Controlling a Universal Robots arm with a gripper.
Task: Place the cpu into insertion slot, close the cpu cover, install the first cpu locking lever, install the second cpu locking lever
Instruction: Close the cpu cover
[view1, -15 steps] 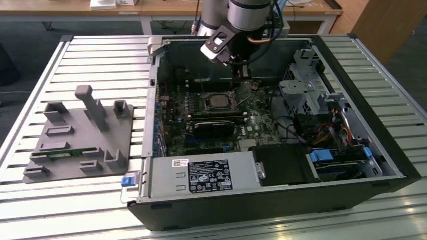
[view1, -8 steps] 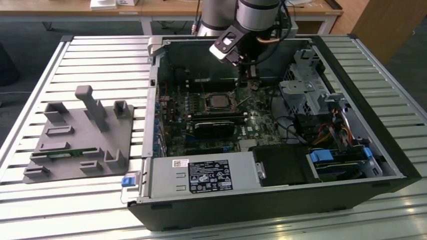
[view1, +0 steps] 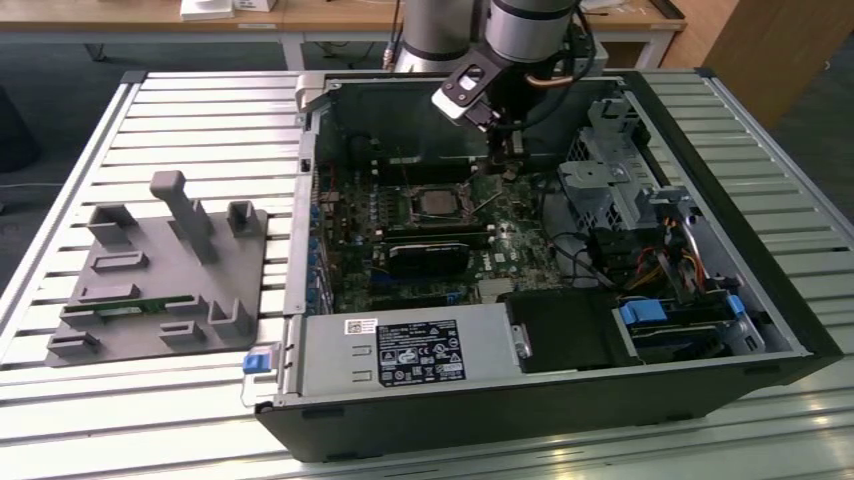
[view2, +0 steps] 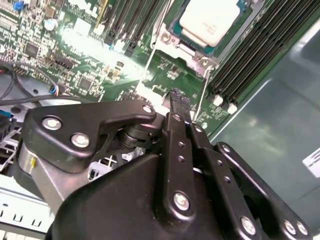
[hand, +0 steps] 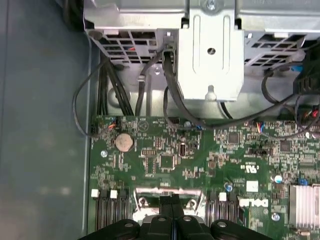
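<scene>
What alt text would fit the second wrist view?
The black claw, shut, hangs over the green board close to the cpu, which sits framed by the silver cover. Long black memory slots flank it.

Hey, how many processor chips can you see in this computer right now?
1. The cpu lies on the green motherboard, framed by the silver cpu cover, just ahead of the gripper. The arm blocks part of the board, so another could be hidden.
</scene>
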